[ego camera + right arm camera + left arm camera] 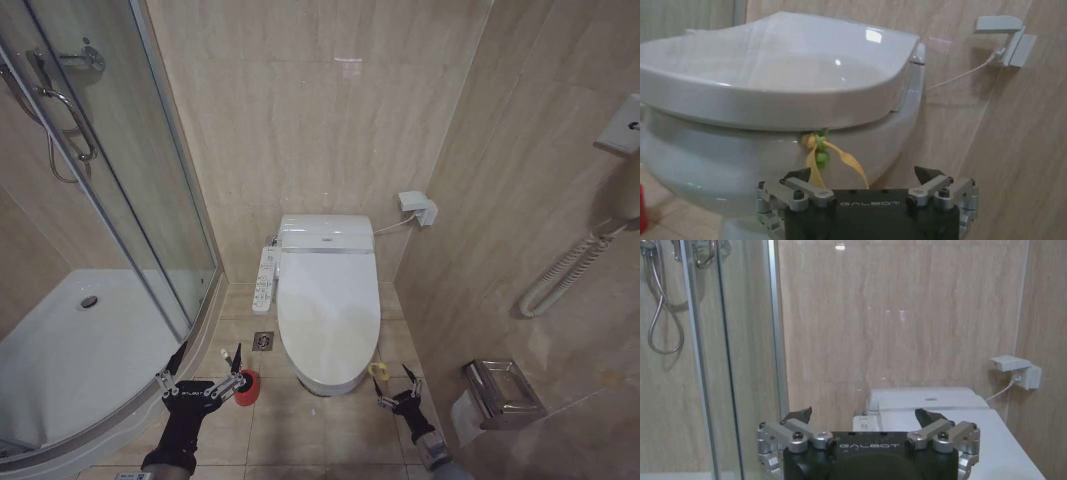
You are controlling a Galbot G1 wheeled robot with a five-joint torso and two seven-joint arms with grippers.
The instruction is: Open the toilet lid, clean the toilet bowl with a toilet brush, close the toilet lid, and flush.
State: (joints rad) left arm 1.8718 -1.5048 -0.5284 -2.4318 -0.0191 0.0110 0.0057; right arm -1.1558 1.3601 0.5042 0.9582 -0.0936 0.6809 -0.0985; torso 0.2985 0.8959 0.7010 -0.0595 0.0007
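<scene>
White and glossy, the toilet lid point(328, 310) lies shut over the toilet bowl point(760, 155) ahead of me. My left gripper point(205, 372) hangs spread open beside the toilet brush point(243, 380); my right gripper point(397, 386), jaws apart, sits by the lid's yellow-green band point(819, 152).

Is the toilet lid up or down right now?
Down. The toilet lid lies flat over the toilet bowl, hiding the inside.
</scene>
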